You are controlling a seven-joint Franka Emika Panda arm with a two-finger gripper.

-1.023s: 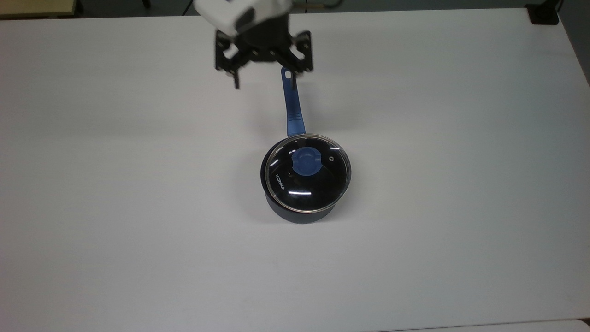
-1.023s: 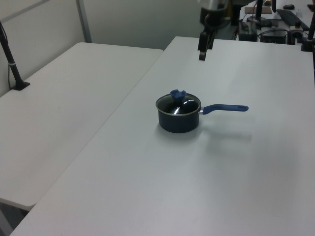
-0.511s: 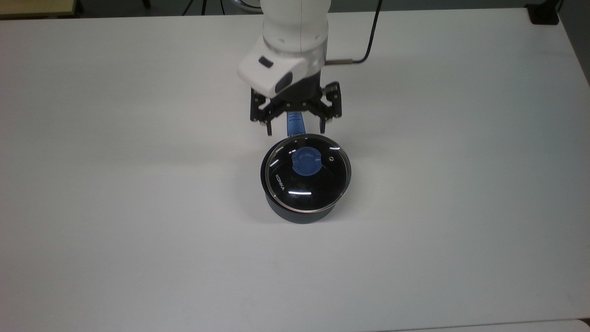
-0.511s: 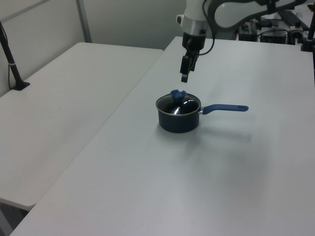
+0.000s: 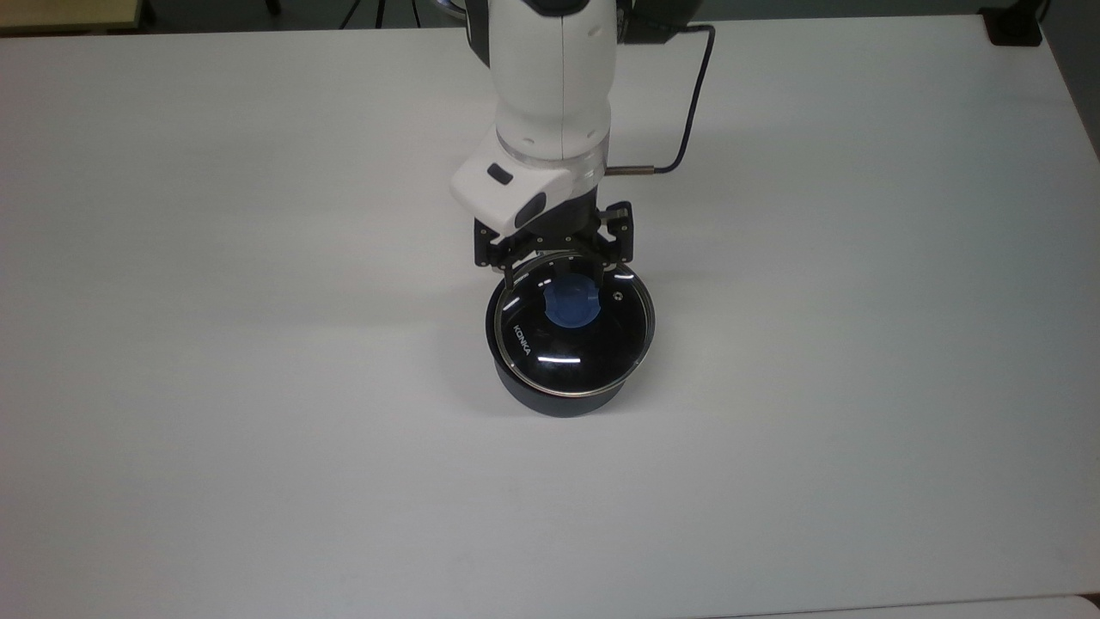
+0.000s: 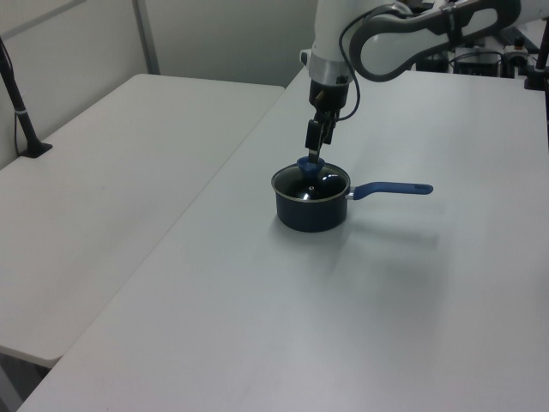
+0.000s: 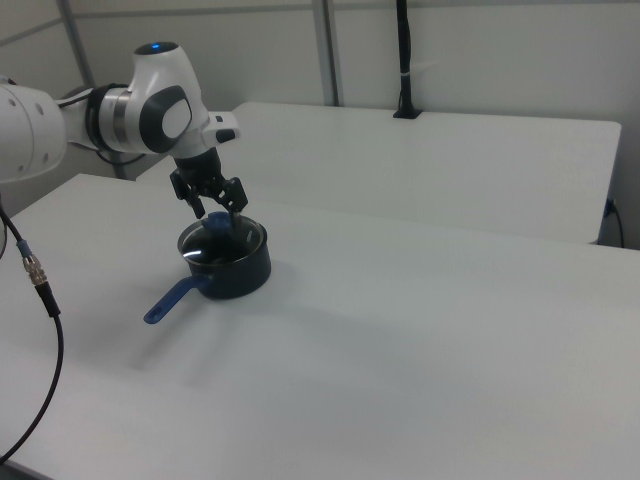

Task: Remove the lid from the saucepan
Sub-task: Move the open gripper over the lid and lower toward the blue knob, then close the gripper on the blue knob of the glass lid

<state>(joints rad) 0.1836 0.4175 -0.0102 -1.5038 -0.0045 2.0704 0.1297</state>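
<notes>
While the tool [image 5: 556,277] hangs low over the middle of the lid [image 5: 571,323], its two fingers are spread wide, one to either side of the blue knob [image 5: 571,303] in the top view, and they hold nothing; whether the tips have reached knob height I cannot tell, though in the left view the tool [image 6: 312,148] sits right at the knob's top. The lid rests seated on the saucepan [image 5: 559,397], glass dark over the black inside, its "KONKA" lettering toward the top view's left and the vent hole just beside the knob on the top view's right. The saucepan's slim blue handle [image 6: 392,189] runs out under the arm, toward the left view's right. The pan stands alone near the middle of the white surface [image 5: 258,387]. In my judgement the risks lie in the closing: the tool looks set slightly toward the handle side of the knob, so the fingers may pinch only its edge and slip off, or tilt the lid so its rim catches. A descent too deep could press the fingertips onto the glass. If the lid sticks at all, the light pan may lift or drag with it.
</notes>
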